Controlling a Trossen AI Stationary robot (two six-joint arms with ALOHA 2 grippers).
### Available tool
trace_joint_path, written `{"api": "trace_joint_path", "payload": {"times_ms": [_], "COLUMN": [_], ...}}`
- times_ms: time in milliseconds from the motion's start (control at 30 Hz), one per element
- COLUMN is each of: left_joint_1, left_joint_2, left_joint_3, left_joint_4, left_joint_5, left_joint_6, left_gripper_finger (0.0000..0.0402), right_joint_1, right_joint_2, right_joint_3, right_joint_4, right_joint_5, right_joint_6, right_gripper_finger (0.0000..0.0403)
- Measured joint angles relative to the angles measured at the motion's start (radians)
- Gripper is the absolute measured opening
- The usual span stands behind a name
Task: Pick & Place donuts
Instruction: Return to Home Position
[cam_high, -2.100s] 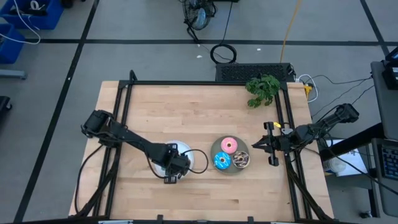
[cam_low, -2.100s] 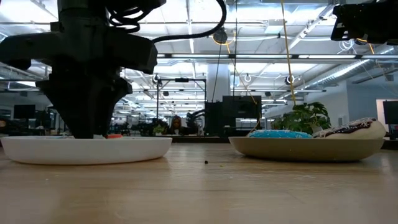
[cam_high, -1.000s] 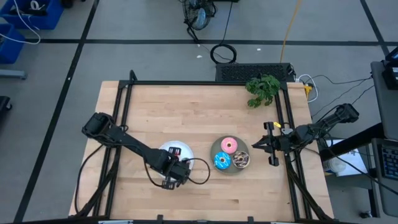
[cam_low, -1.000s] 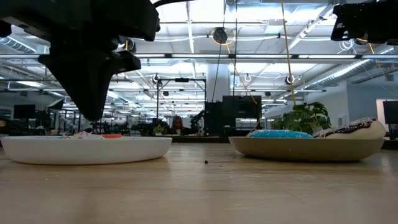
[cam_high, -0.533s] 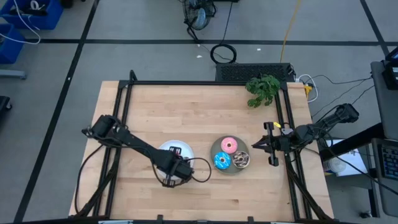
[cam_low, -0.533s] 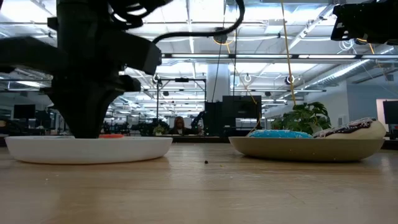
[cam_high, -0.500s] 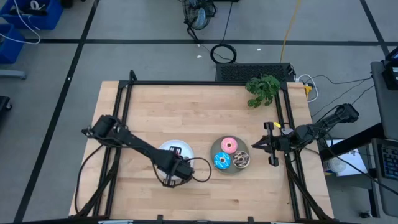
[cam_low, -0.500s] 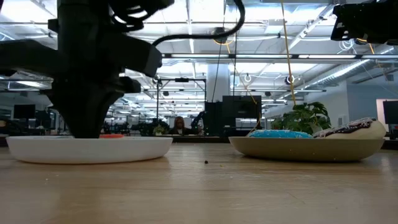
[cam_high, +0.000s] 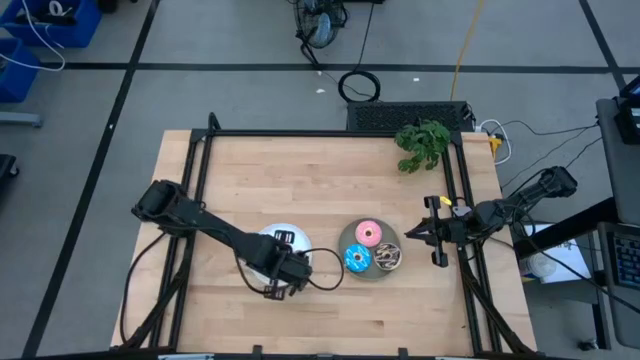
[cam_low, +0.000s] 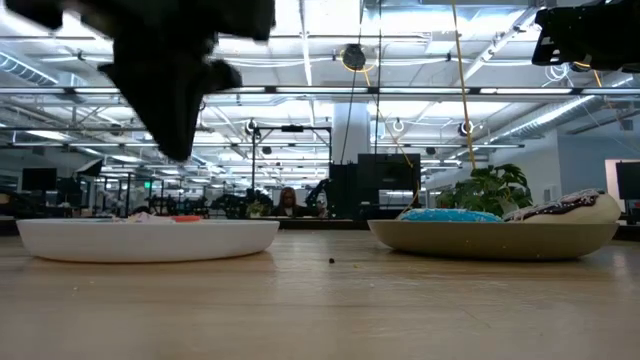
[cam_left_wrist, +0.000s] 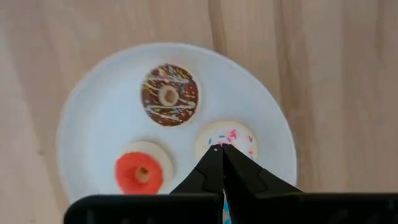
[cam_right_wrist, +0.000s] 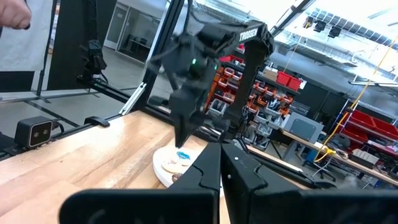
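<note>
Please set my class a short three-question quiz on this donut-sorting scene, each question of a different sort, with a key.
1. True or false: the left hand hangs above the white plate with its fingers shut, gripping nothing.
2. Which one shares the grey plate with the blue-sprinkled donut and the dark brown-sprinkled donut? A) a small red-orange donut B) the pink donut C) a small brown donut
3. Where is the right hand?

Key
1. True.
2. B, the pink donut.
3. At the right edge of the table, beside the grey plate, fingers shut.
</note>
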Motion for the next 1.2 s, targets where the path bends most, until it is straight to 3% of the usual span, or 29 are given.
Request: {"api": "trace_joint_path", "payload": {"times_ms": [167,300,433,567,733,867,933,1067,1200], "left_joint_1": [-0.028,-0.079,-0.121,-0.106,-0.049,-0.011,-0.006,0.022,0.054], "left_joint_2": [-0.099,-0.245,-0.480,-0.767,-1.039,-1.168,-1.215,-1.290,-1.373], "left_joint_3": [0.024,-0.028,-0.156,-0.390,-0.705,-0.898,-0.991,-1.139,-1.204], "left_joint_4": [-0.013,0.083,0.205,0.405,0.711,0.886,1.029,1.242,1.231], "left_joint_5": [-0.051,-0.179,-0.354,-0.453,-0.449,-0.425,-0.416,-0.351,-0.343], "left_joint_6": [-0.005,0.065,0.115,0.114,0.113,0.186,0.281,0.421,0.431], "left_gripper_finger": [0.0008,0.0003,0.0005,0.0004,0.0003,0.0003,0.0003,0.0005,0.0004], "right_joint_1": [0.000,0.000,0.000,0.000,0.000,-0.001,-0.002,-0.001,-0.001], "right_joint_2": [0.000,0.000,0.000,0.000,0.000,-0.001,-0.001,-0.001,-0.001], "right_joint_3": [0.000,0.000,0.000,0.000,0.000,0.000,0.000,0.000,0.000], "right_joint_4": [0.000,0.000,0.000,0.000,0.007,0.057,0.063,0.045,0.054], "right_joint_5": [0.000,0.000,0.000,0.000,0.015,0.241,0.292,0.162,0.134], "right_joint_6": [0.005,0.004,0.004,0.008,0.007,0.045,0.045,0.047,0.054], "right_gripper_finger": [0.0000,0.0000,0.0000,0.0000,0.0000,0.0000,0.0000,0.0000,0.0000]}}
